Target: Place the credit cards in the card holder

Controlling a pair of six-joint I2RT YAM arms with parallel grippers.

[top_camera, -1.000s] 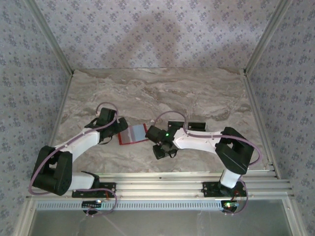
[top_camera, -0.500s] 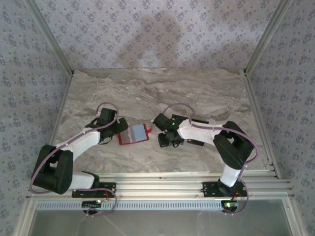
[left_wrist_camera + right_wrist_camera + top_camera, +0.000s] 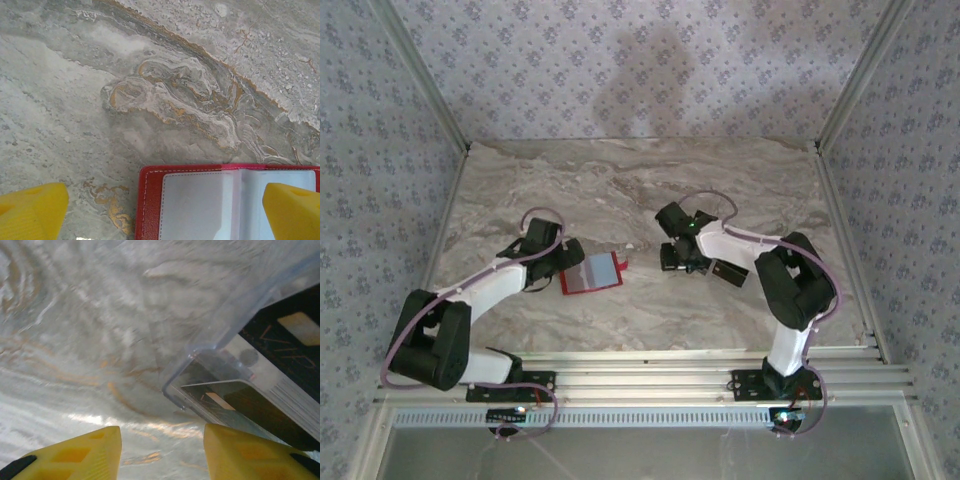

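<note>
The flat red folding card holder (image 3: pixel 225 205) lies open on the marble surface (image 3: pixel 125 60), under the released left gripper (image 3: pixel 165 205). Farther, the right gripper (image 3: pixel 160 450), also released and empty, faces the thin dark credit cards (image 3: pixel 270 415) in a clear plastic case (image 3: pixel 240 300). They look stiff, light and slippery; pinch an exposed edge.

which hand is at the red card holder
The left hand, poised over the open card holder; the right hand is off by the dark credit cards.

**Marbled table, two things lying on it**

The grey-beige marbled table (image 3: pixel 620 190) carries the red card holder (image 3: pixel 590 273), lying open and flat left of centre, grey inside up. Apart to its right sits a clear plastic case (image 3: pixel 235 310) holding dark credit cards (image 3: pixel 265 340).
</note>
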